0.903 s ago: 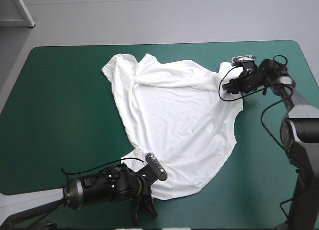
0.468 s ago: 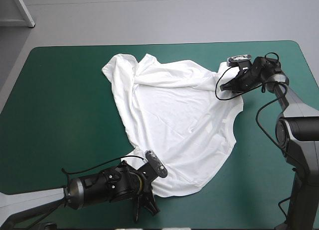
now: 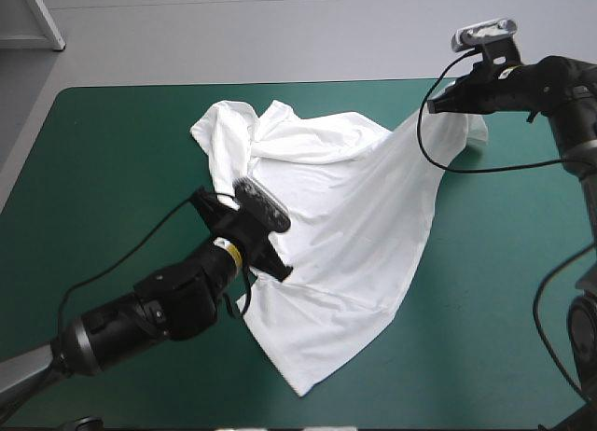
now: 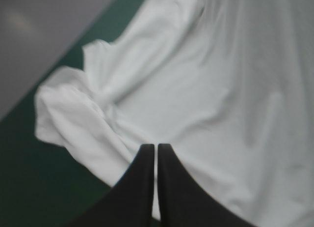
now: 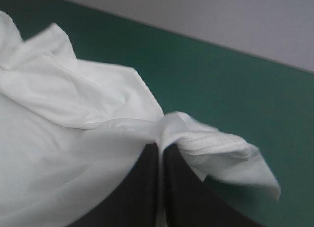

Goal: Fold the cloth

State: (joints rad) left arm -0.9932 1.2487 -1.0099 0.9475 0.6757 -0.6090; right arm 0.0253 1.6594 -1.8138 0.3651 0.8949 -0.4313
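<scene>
Hovering over T-shirt's left side with left gripper (image 4: pixel 156 149), shut and empty. Gripping far-right corner with right gripper (image 5: pixel 160 147), raised above teal-green cover (image 3: pixel 112 170).

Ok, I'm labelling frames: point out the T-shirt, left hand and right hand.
T-shirt (image 3: pixel 345 207), high view, middle of its body.
Left hand (image 4: pixel 156 149), left wrist view, fingertips meeting above the T-shirt.
Right hand (image 5: pixel 160 147), right wrist view, fingertips pinching a raised edge.

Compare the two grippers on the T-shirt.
The left gripper hovers empty over the T-shirt's left side, mid-table; the right gripper pinches a bunched corner near the far edge. Cloth lies mostly smooth ahead of the left gripper, crumpled beside the right gripper. Only the right one is shut on it.
</scene>
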